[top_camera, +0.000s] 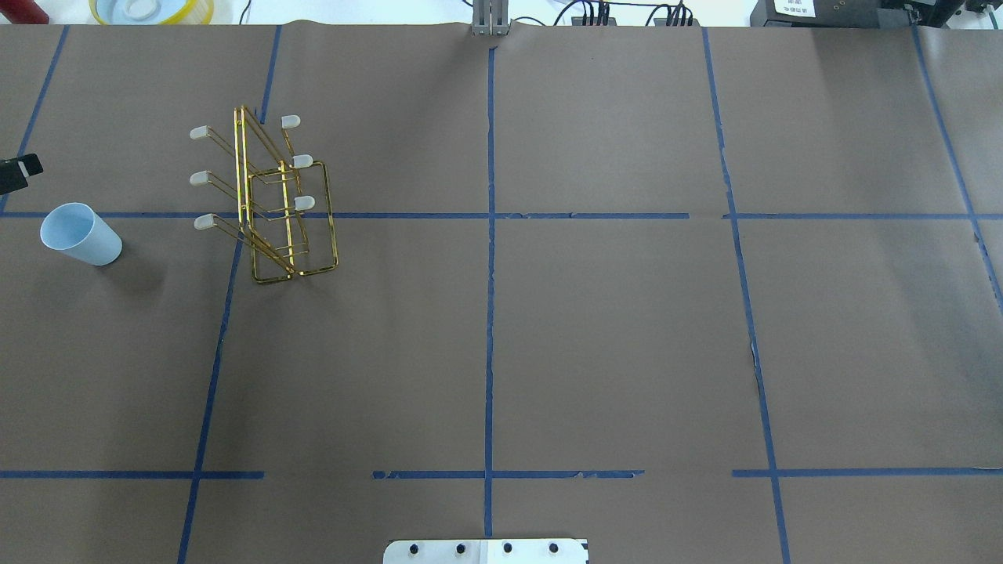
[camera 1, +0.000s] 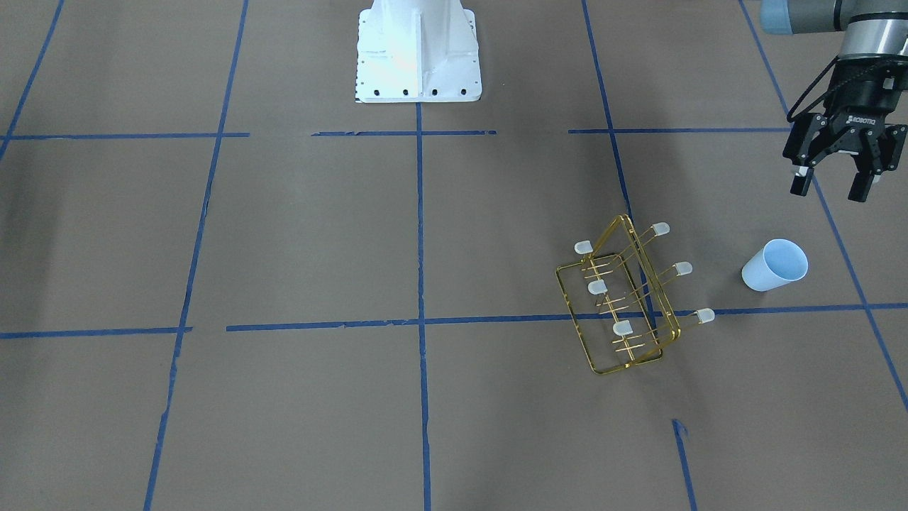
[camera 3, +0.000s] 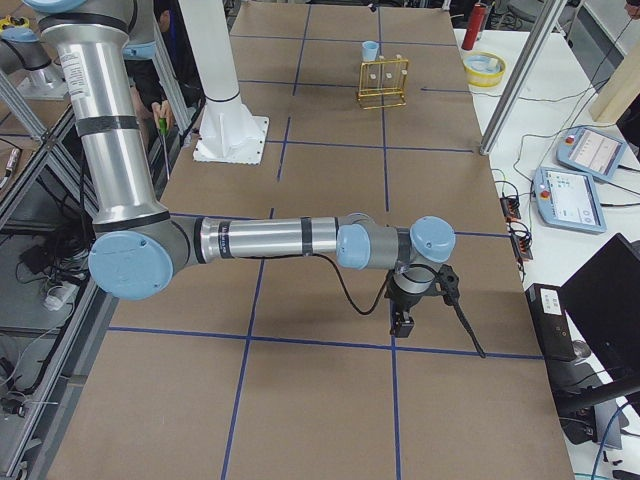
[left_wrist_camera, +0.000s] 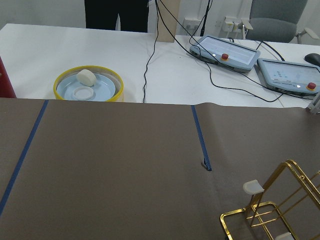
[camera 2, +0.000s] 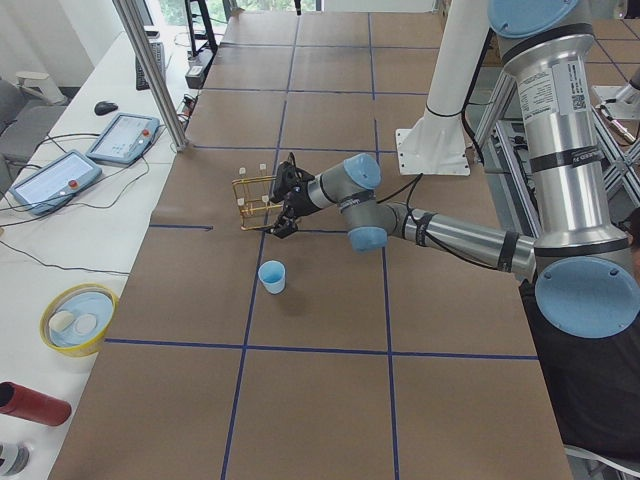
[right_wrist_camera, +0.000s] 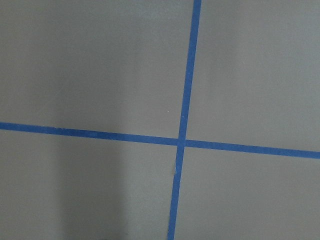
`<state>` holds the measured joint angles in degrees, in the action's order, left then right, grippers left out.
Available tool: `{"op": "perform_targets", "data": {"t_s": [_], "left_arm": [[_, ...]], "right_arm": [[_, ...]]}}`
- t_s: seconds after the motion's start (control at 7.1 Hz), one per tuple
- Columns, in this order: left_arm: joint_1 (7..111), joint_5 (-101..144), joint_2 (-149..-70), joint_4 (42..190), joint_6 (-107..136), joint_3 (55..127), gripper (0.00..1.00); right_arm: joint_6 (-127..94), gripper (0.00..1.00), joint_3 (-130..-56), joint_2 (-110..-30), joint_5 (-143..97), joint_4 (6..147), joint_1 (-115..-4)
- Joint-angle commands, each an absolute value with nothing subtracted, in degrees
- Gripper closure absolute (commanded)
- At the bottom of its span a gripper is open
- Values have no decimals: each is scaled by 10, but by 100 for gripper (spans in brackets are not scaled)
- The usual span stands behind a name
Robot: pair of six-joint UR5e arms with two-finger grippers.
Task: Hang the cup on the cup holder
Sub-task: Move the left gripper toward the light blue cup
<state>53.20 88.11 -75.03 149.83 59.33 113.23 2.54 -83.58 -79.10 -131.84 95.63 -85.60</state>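
Note:
The pale blue cup (camera 1: 774,265) stands upright on the brown table, mouth up, right of the cup holder in the front-facing view. It also shows in the overhead view (top_camera: 81,233). The gold wire cup holder (camera 1: 624,298) stands beside it, its white-capped prongs bare; it shows in the overhead view (top_camera: 270,204) and at the left wrist view's lower right corner (left_wrist_camera: 270,215). My left gripper (camera 1: 830,190) is open and empty, above the table, behind and to the side of the cup. My right gripper (camera 3: 403,322) shows only in the exterior right view, far from both; it is open and empty.
The white robot base (camera 1: 417,50) stands at the table's middle edge. Beyond the far table edge are a yellow-rimmed bowl (left_wrist_camera: 88,85), control pendants (left_wrist_camera: 225,50) and cables. A red cylinder (camera 2: 30,403) lies off the table. Blue tape lines (right_wrist_camera: 182,142) cross the surface.

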Motion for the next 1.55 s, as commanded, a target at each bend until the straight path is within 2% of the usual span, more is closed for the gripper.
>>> {"op": "perform_targets", "data": {"t_s": [0.0,0.42,0.84,1.41], "left_arm": [[477,795,-723,1536,627,1125,0],[405,658,-720,1584,672,1069,0],[303,496,-722,1582,768,1018,0],[226,375,-727,1573,787,952,0]], "right_arm": [[25,0,-836,-791,-1318,956,-856],[25,0,-836,-791,-1318,956,-856],[25,0,-836,-791,-1318,956,-856],[25,0,-836,-791,-1318,956,-856]]}}
